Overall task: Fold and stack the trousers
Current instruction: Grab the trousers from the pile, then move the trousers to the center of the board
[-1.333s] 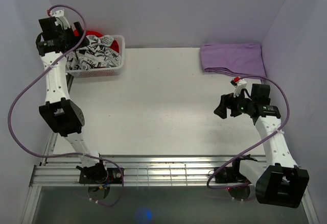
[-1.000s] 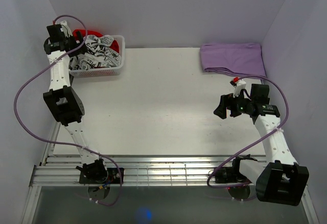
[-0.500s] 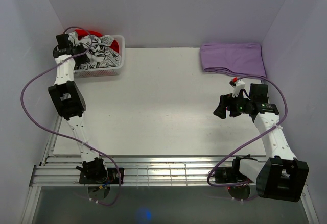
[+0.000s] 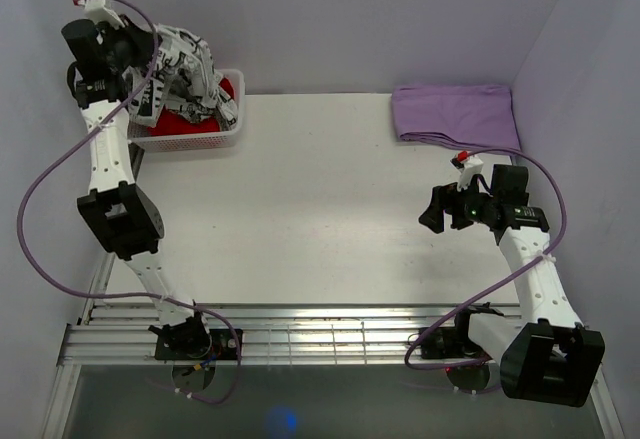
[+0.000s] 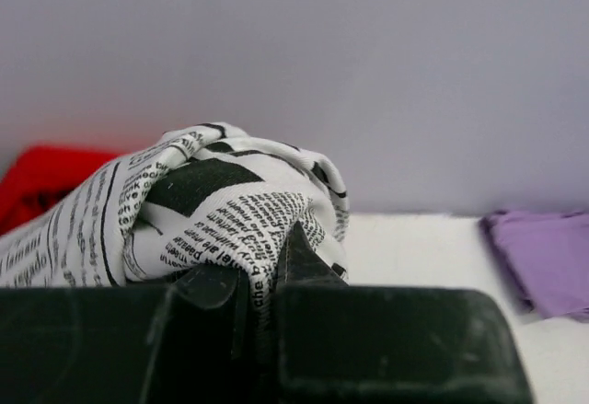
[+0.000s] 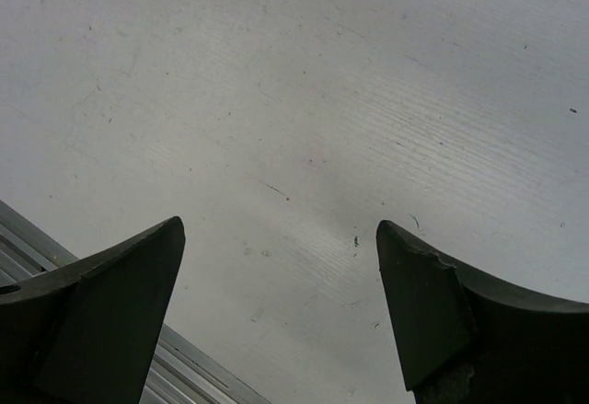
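Your left gripper (image 5: pixel 265 280) now sits higher than half a second ago, clamped on the trousers (image 4: pixel 185 59), which hang bunched above the basket (image 4: pixel 200 142) and red cloth (image 4: pixel 195 119). Your right gripper (image 6: pixel 276 284) hovers over the table (image 4: pixel 300 209), fingers apart.

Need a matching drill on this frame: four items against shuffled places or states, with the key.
1. trousers
2. lilac cloth
3. red cloth
4. right end effector

A. in the basket
B. open above the table
C. held up by the left end effector
D. lying at the table's far right

Pairs: 1-C, 2-D, 3-A, 4-B
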